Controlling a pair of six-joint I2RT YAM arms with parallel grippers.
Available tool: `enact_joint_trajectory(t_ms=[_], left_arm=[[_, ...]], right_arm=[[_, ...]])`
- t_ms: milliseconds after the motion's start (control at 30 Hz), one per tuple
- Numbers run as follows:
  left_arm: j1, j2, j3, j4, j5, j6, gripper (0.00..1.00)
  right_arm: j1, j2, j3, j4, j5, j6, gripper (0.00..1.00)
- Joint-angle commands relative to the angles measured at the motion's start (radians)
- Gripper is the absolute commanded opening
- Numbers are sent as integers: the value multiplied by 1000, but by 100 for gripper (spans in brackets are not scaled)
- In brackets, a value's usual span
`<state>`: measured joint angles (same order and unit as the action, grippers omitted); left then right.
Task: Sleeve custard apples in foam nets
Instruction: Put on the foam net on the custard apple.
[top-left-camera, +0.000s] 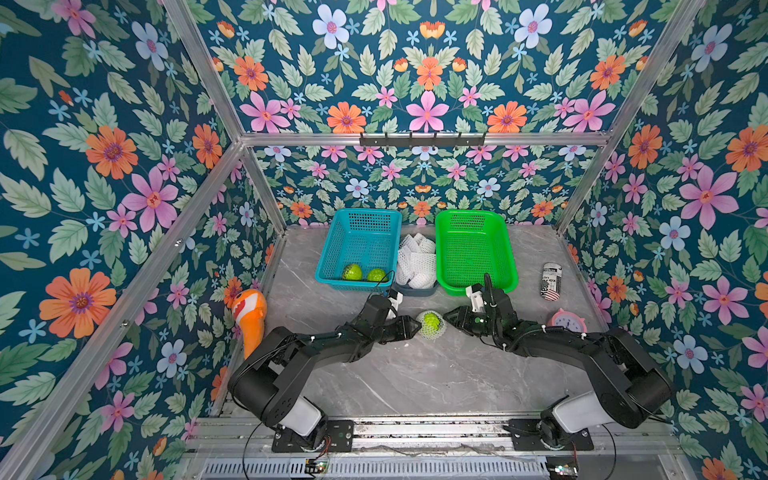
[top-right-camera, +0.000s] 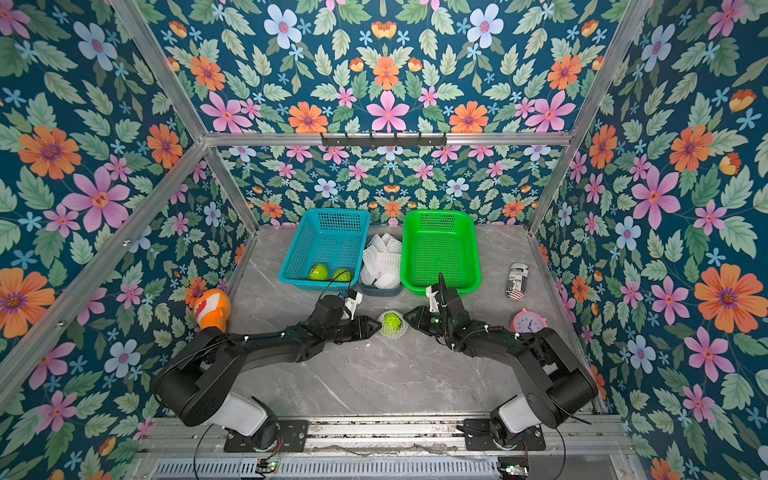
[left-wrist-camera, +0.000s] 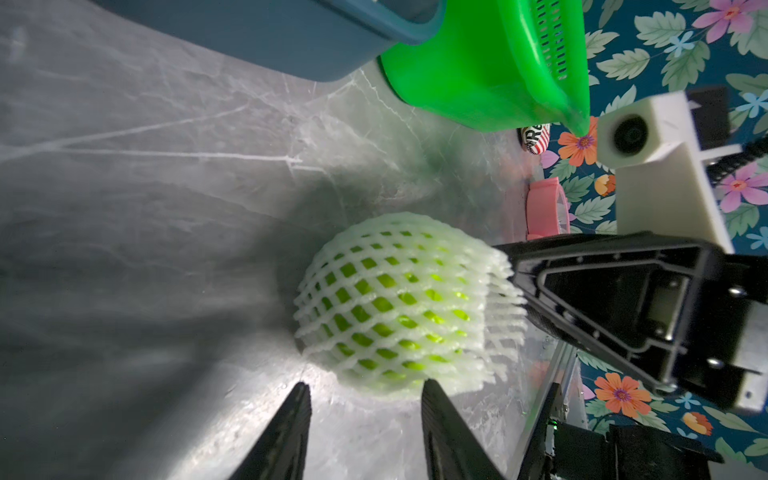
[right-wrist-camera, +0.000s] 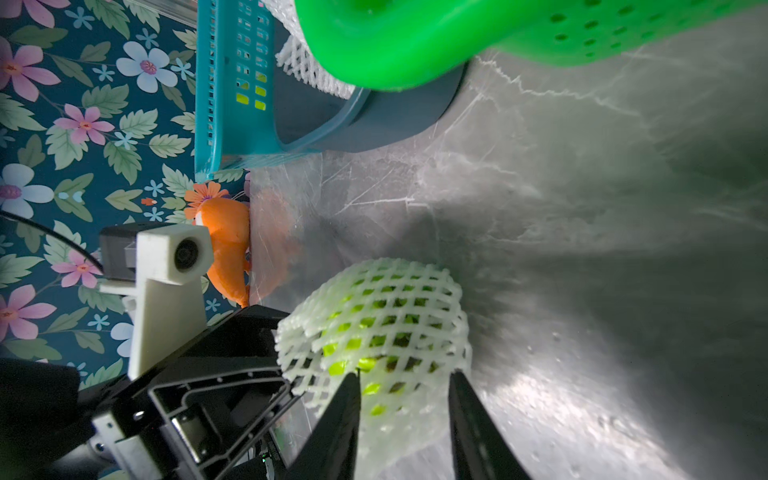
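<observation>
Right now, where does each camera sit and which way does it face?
Both top views: high above the robot's bases, looking down and forward across the table; the whole robot shows, left gripper and right gripper flanking the netted custard apple.
Left wrist: on the left arm, looking past its fingers at the apple; the right gripper faces it.
Right wrist: on the right arm, looking past its fingers, which straddle the apple; the left gripper faces it.
Shared: all show the apple and green basket.

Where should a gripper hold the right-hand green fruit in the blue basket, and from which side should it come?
Across its round middle, from straight above: this fruit lies low by the blue basket's near wall with the other fruit beside it, so sideways approaches look blocked.
</observation>
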<state>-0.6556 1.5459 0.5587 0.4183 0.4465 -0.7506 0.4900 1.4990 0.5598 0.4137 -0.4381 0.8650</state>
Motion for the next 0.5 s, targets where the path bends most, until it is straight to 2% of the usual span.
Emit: enact_joint_trajectory(t_ms=[0,267,367,467], left_arm=[[1,17,6,27,8,22,41],[3,56,15,33,9,40,25],[4,56,12,31,9,40,23],[5,59,10,31,8,41,24]], right_arm=[[1,13,2,55,-20,23,37],[1,35,3,68,-25,28,36],[1,41,5,66,-20,31,35],[1,52,14,49,-5,30,35]])
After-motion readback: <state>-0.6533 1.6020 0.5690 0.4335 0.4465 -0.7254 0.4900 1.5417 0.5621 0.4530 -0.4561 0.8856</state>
